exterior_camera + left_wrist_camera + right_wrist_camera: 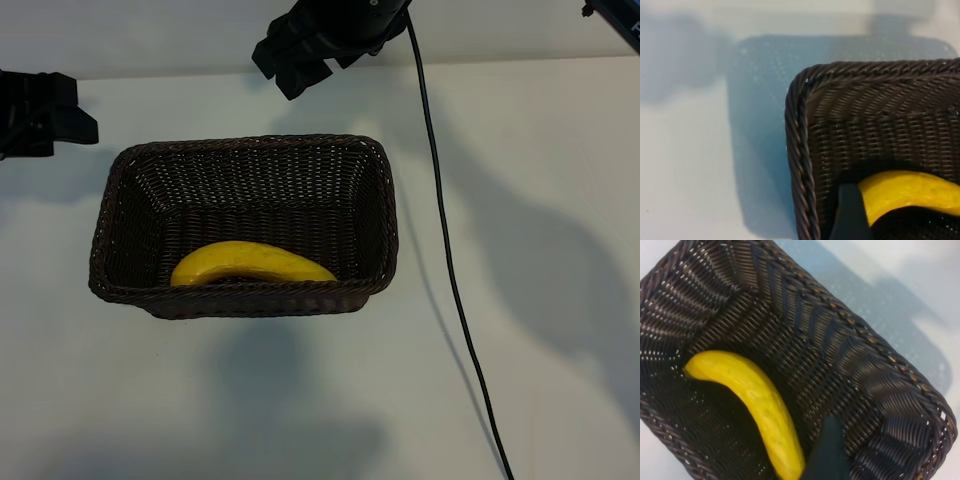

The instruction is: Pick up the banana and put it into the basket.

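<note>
From my station the white table [560,200] fills nearly everything I can see, with soft shadows of the arms lying across it; on it, left of the middle in the exterior view, sits the basket [130,200], dark brown wicker with rounded corners and sloping sides; the banana [250,262] lies inside it on the floor of the basket, against the long wall nearest the bottom of that view, curved with its arch towards the middle of the basket, and nothing is holding it.

My right arm hangs above the table just past the basket's far rim, near the top of the exterior view; its right claw [290,62] stands released and empty, jaws spread, clear of the wicker; a black cable [445,250] runs down from that arm across the table, passing beside the basket's right end without touching it; in the right wrist view I look down into the basket, with the banana lying along the floor and one dark finger [827,450] of the claw in front of it.

My left arm waits at the left edge of the exterior view, beyond the basket's left end and apart from it; its left claw [75,122] is likewise released, gripping nothing; the left wrist view shows a basket corner and one end of the banana behind a dark fingertip [850,212].
</note>
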